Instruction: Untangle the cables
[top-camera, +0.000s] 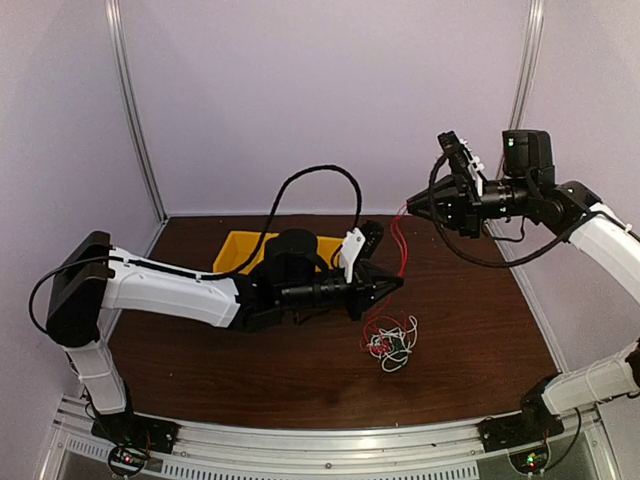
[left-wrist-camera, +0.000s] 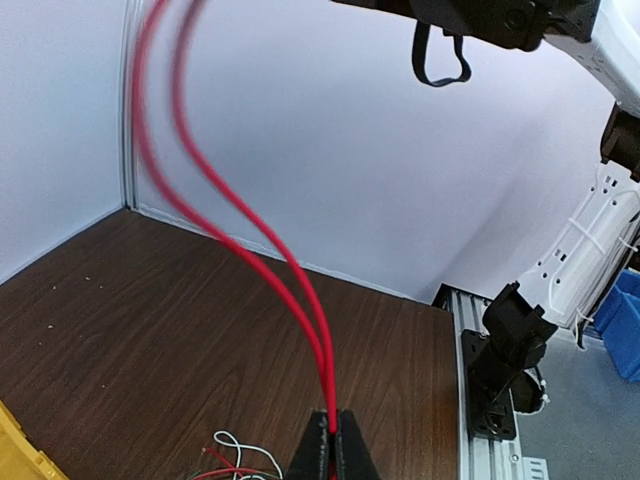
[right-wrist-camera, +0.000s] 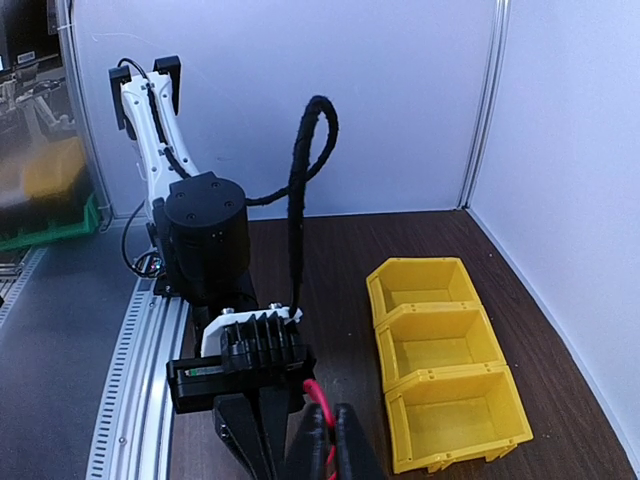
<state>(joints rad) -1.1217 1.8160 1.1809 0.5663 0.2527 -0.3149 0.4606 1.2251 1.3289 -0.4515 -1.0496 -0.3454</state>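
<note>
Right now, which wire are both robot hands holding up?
The red cable: it runs between the left gripper and the right gripper, while the white and dark cables lie heaped on the table.

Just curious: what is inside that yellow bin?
The yellow bin has three compartments; the floors that show look bare. Its near walls hide a strip of each, and from above the left arm covers part of it.
</note>
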